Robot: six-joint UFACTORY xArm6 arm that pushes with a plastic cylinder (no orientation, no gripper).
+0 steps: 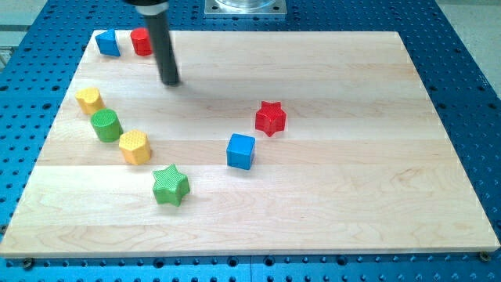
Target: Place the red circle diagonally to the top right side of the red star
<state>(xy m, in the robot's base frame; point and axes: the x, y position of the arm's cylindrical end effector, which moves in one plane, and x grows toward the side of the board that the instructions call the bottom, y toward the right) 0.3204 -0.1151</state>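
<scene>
The red circle [141, 41] stands near the board's top left corner, just right of a blue block [108, 43]. The red star [271, 117] lies right of the board's middle, far to the right and below the red circle. My tip [171, 81] rests on the board a little below and to the right of the red circle, apart from it. The dark rod rises from the tip toward the view's top.
A blue cube [241, 151] sits below and left of the red star. At the left lie a yellow block [90, 100], a green cylinder [105, 125], a yellow hexagon [135, 147] and a green star [171, 186]. The wooden board [352, 211] lies on a blue perforated table.
</scene>
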